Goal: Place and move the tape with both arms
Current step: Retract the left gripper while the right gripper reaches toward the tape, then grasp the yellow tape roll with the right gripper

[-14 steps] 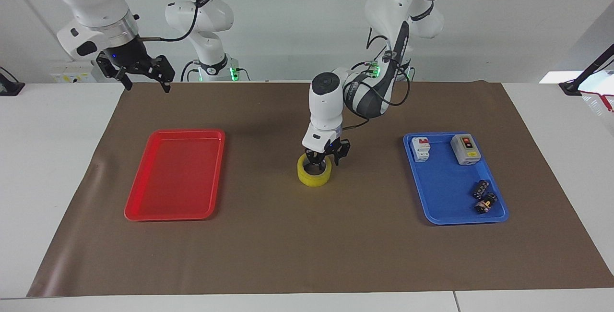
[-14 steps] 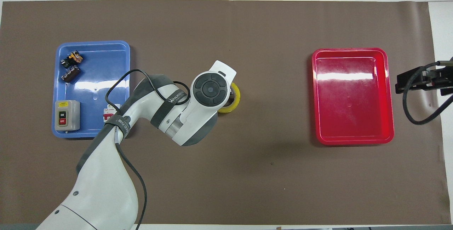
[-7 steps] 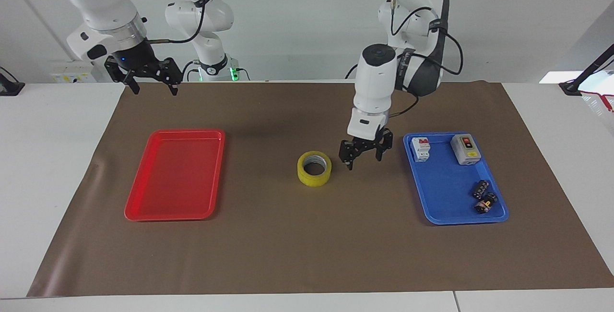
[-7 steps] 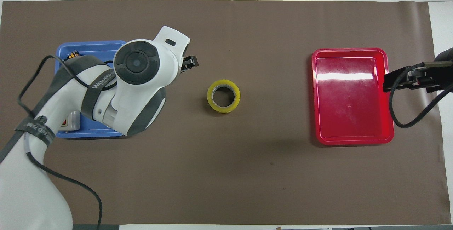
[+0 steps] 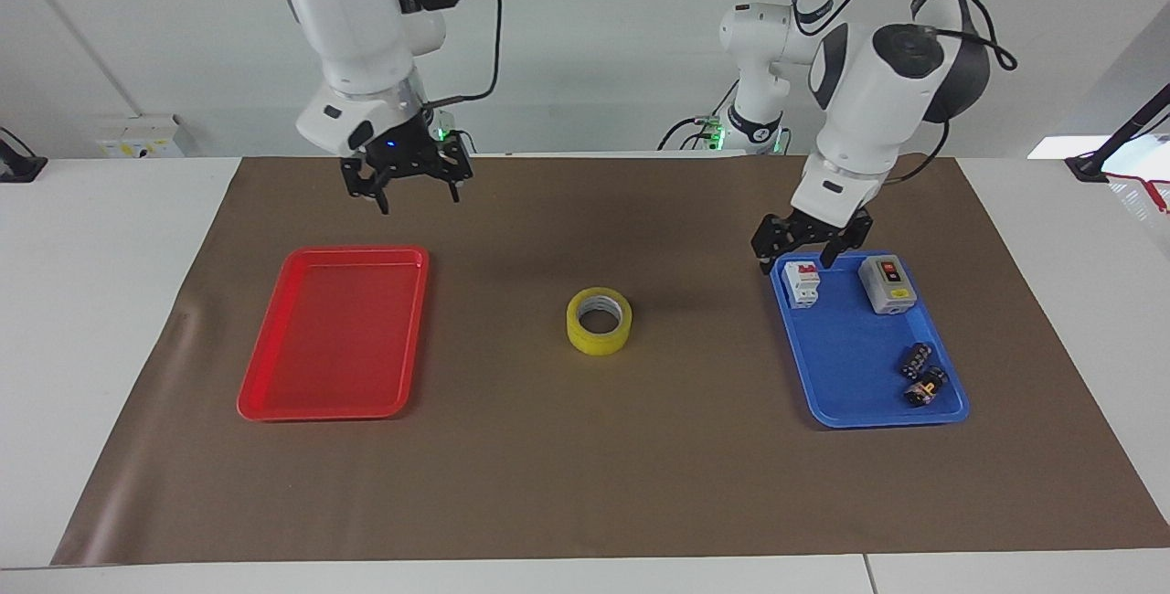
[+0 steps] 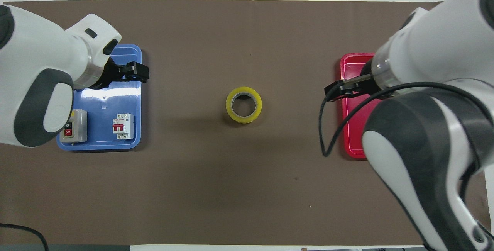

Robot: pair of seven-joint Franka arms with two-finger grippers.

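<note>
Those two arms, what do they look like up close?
Both are glossy white with dark grey joint bands and round dark caps. Loose black cables run along them. Each ends in a black two-fingered end effector: the left end effector, and the right end effector, which shows a small blue light.

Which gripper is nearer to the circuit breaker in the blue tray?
Left. The left gripper hangs open high above the blue tray; the right gripper, also open, is up near the red tray.

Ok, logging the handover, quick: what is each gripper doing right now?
Left gripper: open, holding nothing, over the blue tray.
Right gripper: open, holding nothing, raised near the red tray.
</note>
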